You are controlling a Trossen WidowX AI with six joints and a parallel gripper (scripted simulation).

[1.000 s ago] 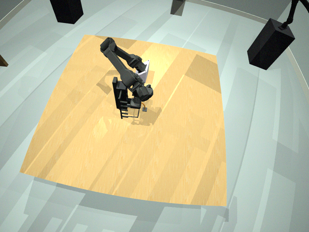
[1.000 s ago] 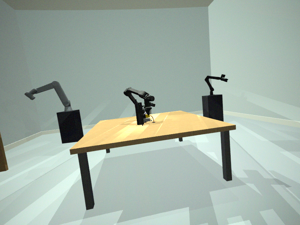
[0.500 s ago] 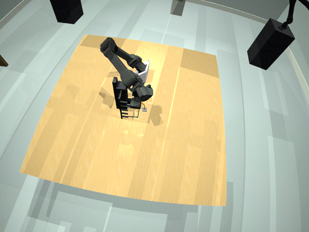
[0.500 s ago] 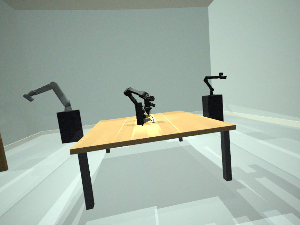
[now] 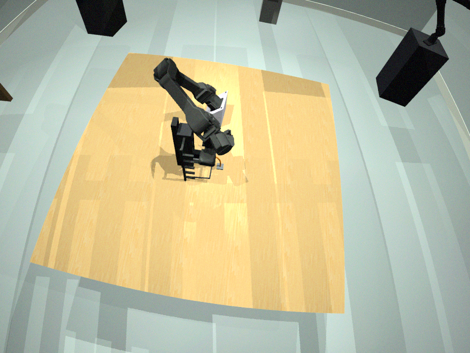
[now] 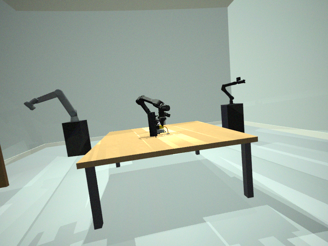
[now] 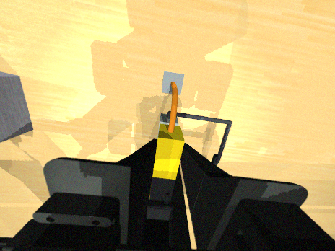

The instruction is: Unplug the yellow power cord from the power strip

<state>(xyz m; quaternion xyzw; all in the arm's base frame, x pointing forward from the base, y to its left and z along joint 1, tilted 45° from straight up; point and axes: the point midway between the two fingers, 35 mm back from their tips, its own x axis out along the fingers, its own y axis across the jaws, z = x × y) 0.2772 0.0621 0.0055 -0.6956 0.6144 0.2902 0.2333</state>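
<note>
Gripper pinches the yellow plug; I read its long axis running away from the power strip, cord trailing toward the bench.

Power strip blocks one side; thin frame crowds the plug.

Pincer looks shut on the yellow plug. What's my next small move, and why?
Probably a short, straight pull away from the power strip. The pincer is shut on the yellow plug, whose dark end seems to sit at the strip, with the orange cord running to its small grey pad. Opening comes after that.
</note>
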